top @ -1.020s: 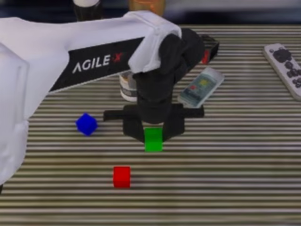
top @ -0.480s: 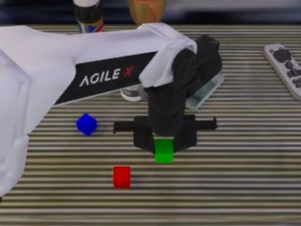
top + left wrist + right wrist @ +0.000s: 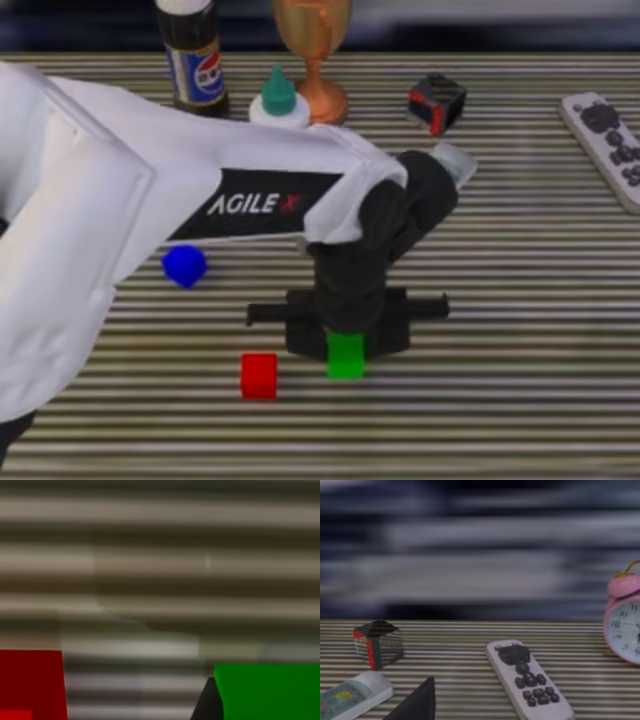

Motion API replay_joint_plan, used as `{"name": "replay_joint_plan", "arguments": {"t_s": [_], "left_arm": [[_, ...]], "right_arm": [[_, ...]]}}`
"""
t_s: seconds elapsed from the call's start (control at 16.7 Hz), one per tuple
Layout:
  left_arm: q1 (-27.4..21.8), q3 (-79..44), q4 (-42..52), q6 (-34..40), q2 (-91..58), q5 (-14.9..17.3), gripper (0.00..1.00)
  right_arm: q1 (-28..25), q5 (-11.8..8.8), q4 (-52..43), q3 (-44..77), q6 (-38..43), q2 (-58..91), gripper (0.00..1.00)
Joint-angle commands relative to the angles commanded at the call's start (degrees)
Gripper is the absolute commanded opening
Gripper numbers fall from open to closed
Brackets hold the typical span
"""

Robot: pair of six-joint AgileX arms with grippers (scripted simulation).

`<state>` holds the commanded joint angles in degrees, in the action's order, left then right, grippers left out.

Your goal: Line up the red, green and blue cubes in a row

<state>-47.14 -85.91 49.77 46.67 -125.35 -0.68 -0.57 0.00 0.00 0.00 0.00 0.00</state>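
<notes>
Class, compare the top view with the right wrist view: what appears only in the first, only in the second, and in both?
Only the top view shows the left gripper shut on the green cube, the red cube beside it, the blue cube, a cola bottle, a goblet and a green-capped bottle.

Only the right wrist view shows a pink alarm clock.

Both show the black cube with red patches, the grey remote and the striped table.

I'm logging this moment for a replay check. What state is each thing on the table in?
green cube: gripped by the left gripper, beside the red cube
red cube: free on the table
blue cube: free, apart from the other two
soda bottle: upright
goblet: upright
remote: lying flat
</notes>
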Motion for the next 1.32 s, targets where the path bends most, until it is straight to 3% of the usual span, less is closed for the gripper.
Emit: {"name": "replay_joint_plan", "arguments": {"t_s": [0.18,0.96,1.32], "left_arm": [[0.0,0.0,0.0,0.0,0.0,0.0,0.00],[0.0,0.0,0.0,0.0,0.0,0.0,0.98],[0.0,0.0,0.0,0.0,0.0,0.0,1.00]], "right_arm": [[0.0,0.0,0.0,0.0,0.0,0.0,1.00],[0.0,0.0,0.0,0.0,0.0,0.0,1.00],[0.0,0.0,0.0,0.0,0.0,0.0,1.00]]}}
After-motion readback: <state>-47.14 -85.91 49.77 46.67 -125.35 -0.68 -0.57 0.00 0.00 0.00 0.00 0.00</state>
